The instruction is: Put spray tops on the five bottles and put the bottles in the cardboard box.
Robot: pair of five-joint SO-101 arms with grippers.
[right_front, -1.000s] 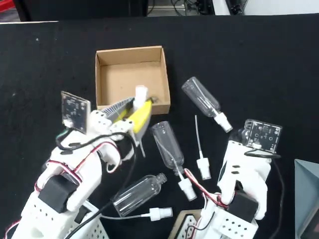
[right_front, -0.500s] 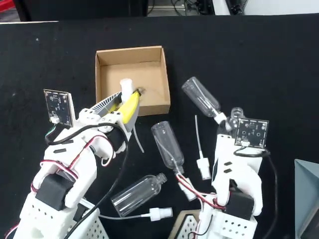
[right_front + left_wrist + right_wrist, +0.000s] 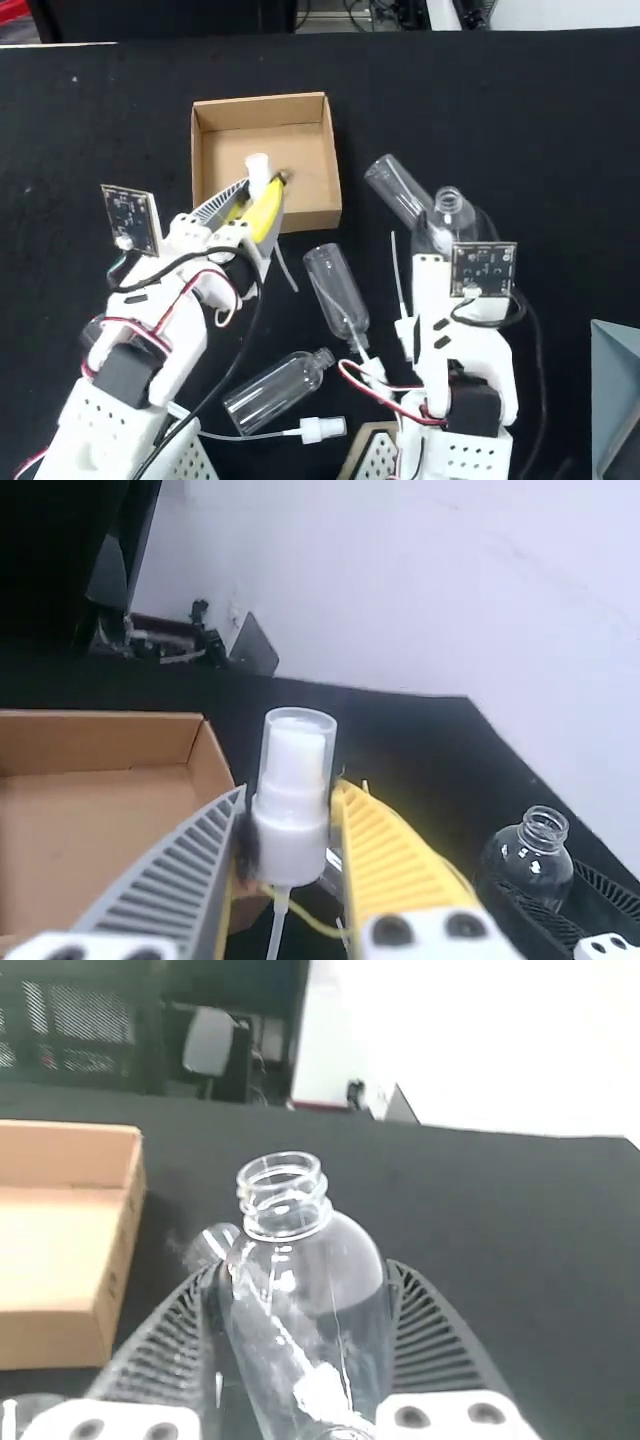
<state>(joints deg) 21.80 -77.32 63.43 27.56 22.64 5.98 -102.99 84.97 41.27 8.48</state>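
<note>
Lifted upright, the open bottle (image 3: 283, 1200) is sitting clamped in the right gripper (image 3: 300, 1285); the left gripper (image 3: 288, 805) is pinching a spray top (image 3: 296, 745) (keep its tube plumb over the neck).

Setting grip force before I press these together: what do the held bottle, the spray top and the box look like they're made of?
Held bottle: clear, glossy, probably thin plastic; background shows through, with bright highlights.
Spray top: opaque white, smooth, likely moulded plastic.
Box: matt brown cardboard, thin folded walls.
</note>
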